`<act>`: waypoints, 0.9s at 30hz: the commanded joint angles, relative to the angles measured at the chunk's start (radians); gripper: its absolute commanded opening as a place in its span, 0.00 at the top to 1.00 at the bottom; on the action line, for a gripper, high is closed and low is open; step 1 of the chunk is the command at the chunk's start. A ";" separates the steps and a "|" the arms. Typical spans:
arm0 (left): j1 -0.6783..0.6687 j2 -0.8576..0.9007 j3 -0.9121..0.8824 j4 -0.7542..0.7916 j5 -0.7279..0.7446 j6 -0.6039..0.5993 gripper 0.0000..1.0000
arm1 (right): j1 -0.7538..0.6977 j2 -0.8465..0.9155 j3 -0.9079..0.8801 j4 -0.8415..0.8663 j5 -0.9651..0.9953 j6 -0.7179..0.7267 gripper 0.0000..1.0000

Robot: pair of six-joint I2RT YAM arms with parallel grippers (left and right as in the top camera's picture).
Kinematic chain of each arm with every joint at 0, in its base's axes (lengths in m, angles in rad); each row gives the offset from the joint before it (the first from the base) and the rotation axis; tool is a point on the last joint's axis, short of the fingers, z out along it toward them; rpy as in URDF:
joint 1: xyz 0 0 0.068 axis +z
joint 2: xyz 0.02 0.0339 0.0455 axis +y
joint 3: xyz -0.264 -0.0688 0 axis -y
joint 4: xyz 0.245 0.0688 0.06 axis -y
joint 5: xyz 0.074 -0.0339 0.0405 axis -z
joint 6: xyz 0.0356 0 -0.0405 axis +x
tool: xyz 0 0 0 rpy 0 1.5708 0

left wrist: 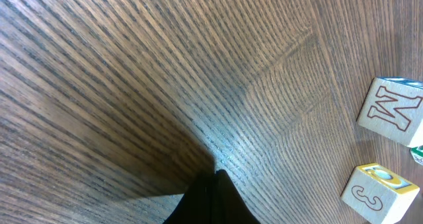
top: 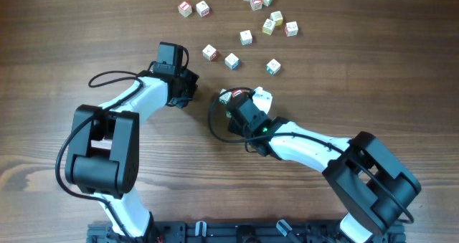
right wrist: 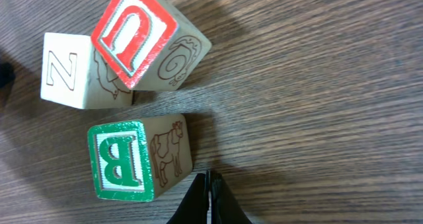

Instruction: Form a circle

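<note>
Just beside the closed right pincer (right wrist: 210,184) lie three clustered cubes (right wrist: 142,59).

Dark-stained wood grain on the table (left wrist: 132,65), finely streaked, with a low satin sheen under the light. Pale, raw-looking wood on the U cube (right wrist: 149,42), the B cube (right wrist: 139,161) and the Z cube (right wrist: 66,69), matt, with thin brown line drawings (a cow on one side). Red and green paint on the raised letter faces, slightly glossy. Smooth white plastic on the left arm (top: 147,99) shell, matt black on its joints.
</note>
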 commanded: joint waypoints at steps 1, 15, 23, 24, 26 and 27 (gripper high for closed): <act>0.003 0.093 -0.072 -0.039 -0.105 -0.010 0.96 | -0.003 0.024 -0.008 0.011 -0.015 -0.008 0.95; 0.003 0.093 -0.072 -0.039 -0.115 -0.010 0.96 | -0.003 0.050 -0.008 0.039 -0.056 -0.030 0.96; 0.003 0.093 -0.072 -0.039 -0.119 -0.010 0.96 | 0.017 0.047 -0.007 0.034 -0.132 -0.030 0.96; 0.003 0.093 -0.072 -0.039 -0.119 -0.010 0.96 | 0.017 0.047 -0.007 0.029 -0.140 -0.030 0.96; 0.003 0.093 -0.072 -0.039 -0.119 -0.010 0.96 | 0.018 0.047 -0.007 0.008 -0.151 -0.009 0.95; 0.003 0.093 -0.072 -0.039 -0.119 -0.010 0.96 | 0.018 0.045 -0.007 -0.007 -0.151 0.005 0.96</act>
